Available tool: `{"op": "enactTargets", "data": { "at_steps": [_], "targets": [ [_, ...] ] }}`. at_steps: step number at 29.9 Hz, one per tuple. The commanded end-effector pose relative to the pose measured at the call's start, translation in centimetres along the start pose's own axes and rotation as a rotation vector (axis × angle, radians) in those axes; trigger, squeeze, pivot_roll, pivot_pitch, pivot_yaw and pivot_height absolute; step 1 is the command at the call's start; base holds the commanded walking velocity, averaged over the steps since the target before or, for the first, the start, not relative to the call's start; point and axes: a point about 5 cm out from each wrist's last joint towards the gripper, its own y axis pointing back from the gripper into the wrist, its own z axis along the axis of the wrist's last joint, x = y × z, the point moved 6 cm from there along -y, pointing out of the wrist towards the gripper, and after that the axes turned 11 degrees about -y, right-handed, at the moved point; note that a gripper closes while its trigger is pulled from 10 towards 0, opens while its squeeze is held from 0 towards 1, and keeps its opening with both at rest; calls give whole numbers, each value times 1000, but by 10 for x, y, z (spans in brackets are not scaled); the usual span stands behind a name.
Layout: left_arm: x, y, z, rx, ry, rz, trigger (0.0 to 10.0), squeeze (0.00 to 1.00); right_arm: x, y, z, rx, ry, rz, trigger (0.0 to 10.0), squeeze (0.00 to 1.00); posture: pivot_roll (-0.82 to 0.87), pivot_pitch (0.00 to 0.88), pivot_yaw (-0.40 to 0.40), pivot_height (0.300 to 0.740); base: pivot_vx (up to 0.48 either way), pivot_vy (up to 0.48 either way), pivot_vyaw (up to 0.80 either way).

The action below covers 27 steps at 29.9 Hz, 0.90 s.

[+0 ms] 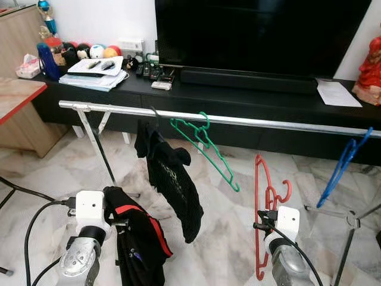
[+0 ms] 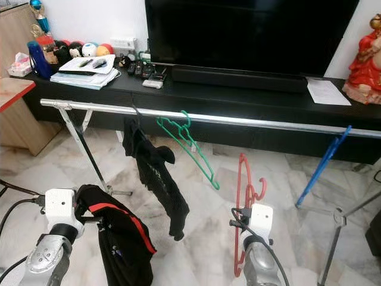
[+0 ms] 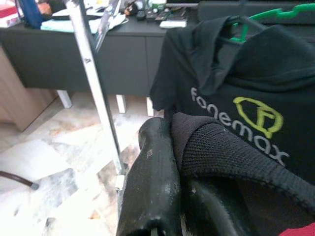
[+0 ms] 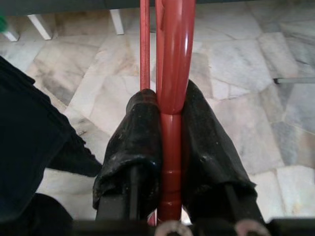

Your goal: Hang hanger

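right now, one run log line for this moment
right gripper: shut on red hanger | left gripper: shut on black garment | rail: red hanger not yet hung

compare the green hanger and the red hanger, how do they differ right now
The green hanger hangs by its hook on the silver rail; the red hanger is off the rail, below it, clamped in the right gripper. The green hanger hangs tilted beside a black shirt on the rail; the red hanger stands nearly upright over the floor. Both are bare, thin plastic hangers.
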Motion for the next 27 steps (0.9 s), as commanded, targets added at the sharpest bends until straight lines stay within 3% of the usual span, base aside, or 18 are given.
{"op": "enactTargets", "data": {
  "at_steps": [1, 14, 27],
  "targets": [
    [0, 1, 5, -21, -7, 5, 10000, 0, -1, -1, 4, -5, -4, -8, 10000, 0, 43, 117, -40, 740, 292, 0, 0],
    [2, 3, 4, -19, -8, 14, 10000, 0, 0, -2, 3, 1, -9, -17, 10000, 0, 47, 132, -44, 740, 293, 0, 0],
    [2, 5, 3, -12, -10, 8, 10000, 0, -15, -4, 20, -61, -52, -116, 10000, 0, 51, 145, -37, 740, 0, 0, 0]
  ]
}}
